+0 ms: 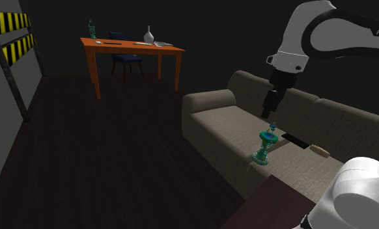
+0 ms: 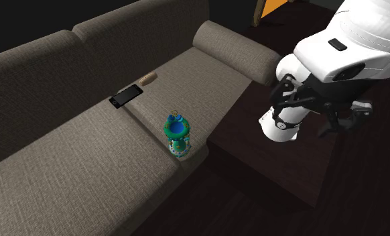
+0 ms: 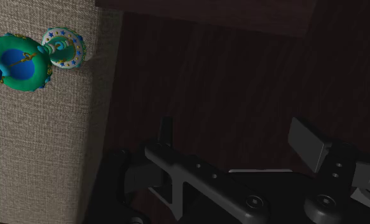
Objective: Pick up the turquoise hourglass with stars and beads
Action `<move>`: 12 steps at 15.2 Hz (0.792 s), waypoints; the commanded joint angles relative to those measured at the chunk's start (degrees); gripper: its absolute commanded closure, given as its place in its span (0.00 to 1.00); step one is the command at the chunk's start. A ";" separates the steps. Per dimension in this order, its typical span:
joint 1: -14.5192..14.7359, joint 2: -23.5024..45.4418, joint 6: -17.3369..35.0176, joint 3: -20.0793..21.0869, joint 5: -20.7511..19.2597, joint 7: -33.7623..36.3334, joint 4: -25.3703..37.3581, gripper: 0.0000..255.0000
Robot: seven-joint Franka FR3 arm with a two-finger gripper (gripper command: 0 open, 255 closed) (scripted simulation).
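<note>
Black fingers [image 3: 306, 141] of the gripper [image 3: 234, 137] stand wide apart and hold nothing, poised over a dark surface [image 3: 241, 76] just off the sofa's [image 2: 66, 154] front edge. The turquoise hourglass [image 3: 31, 57] stands on the seat at that edge, by the seam between two cushions, well to one side of the open fingers. A clean pick likely means centring the hand above the hourglass, lowering the fingers either side of its narrow middle and closing gently, since the soft cushion and nearby edge could let it topple.
</note>
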 commanded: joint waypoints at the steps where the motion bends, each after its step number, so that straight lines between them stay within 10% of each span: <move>1: 0.00 0.00 0.00 0.00 0.00 0.00 0.00 0.00; 12: -7.33 11.61 13.14 -9.63 -6.15 -2.69 -1.10 0.00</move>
